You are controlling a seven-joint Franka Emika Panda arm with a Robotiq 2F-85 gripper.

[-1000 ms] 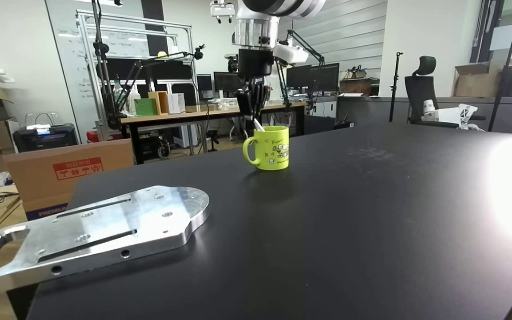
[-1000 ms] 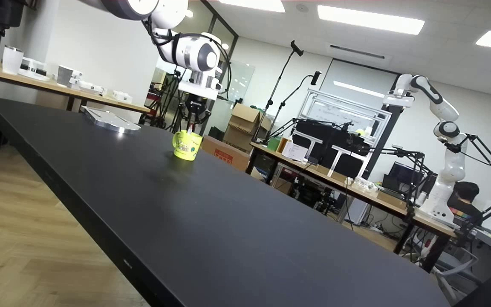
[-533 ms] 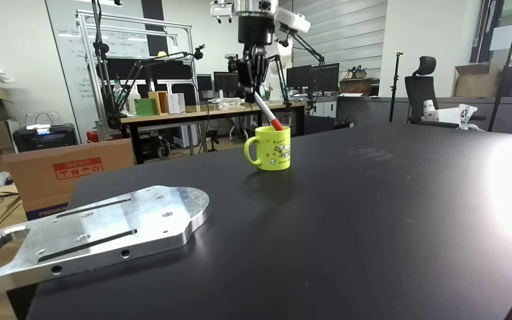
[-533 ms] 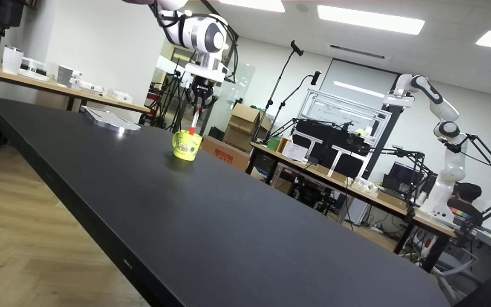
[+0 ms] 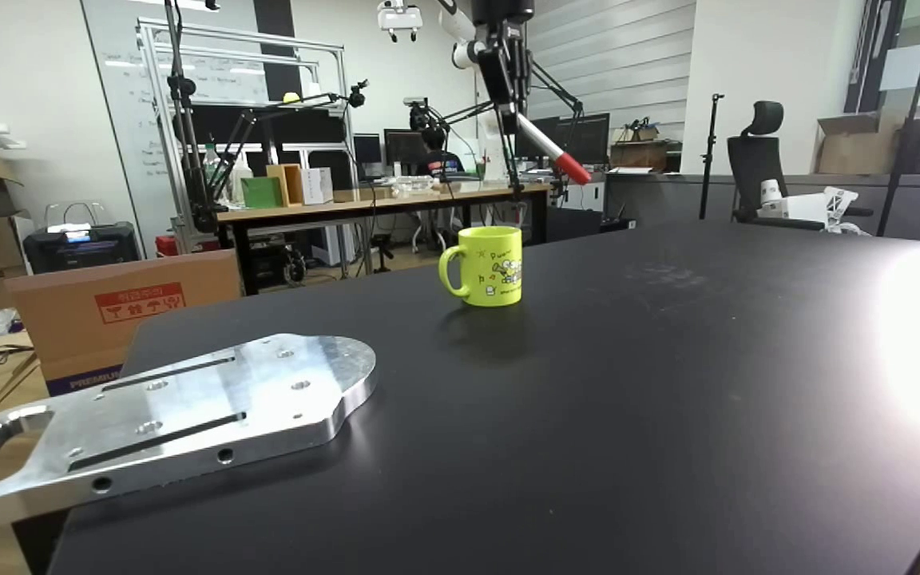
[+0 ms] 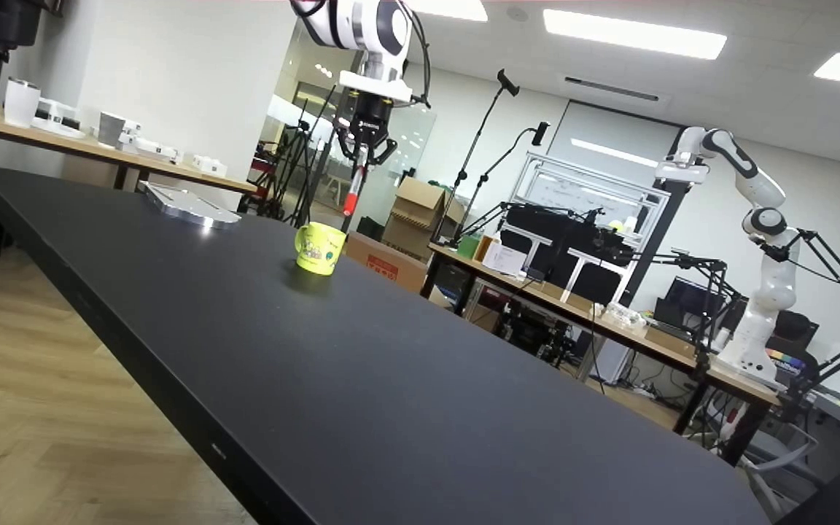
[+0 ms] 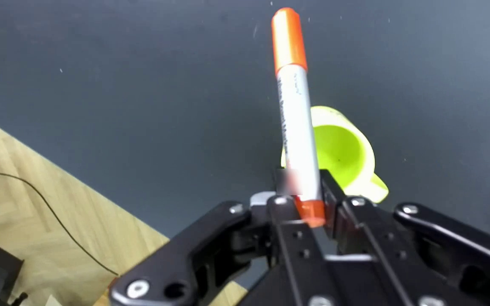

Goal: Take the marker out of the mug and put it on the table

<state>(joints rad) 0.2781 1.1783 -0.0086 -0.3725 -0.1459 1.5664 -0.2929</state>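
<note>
A gripper [image 7: 302, 182] pinches the marker [image 5: 553, 147] near its tail, angled toward four o'clock in an exterior view and newly clear of the yellow-green mug [image 5: 492, 267] at six o'clock; only placement on the black table [image 5: 604, 415] likely remains. Half a second earlier, the mug still hides the marker's tip.

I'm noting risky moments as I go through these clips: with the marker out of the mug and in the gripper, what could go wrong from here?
The gripper holds the marker slanted and near one end, so its free end may touch the table first and twist it in the grip.
Once released, it might roll; the wrist view shows floor past the table's edge.
The mug stands nearby, lower than the marker, so coming down too close could knock it.
</note>
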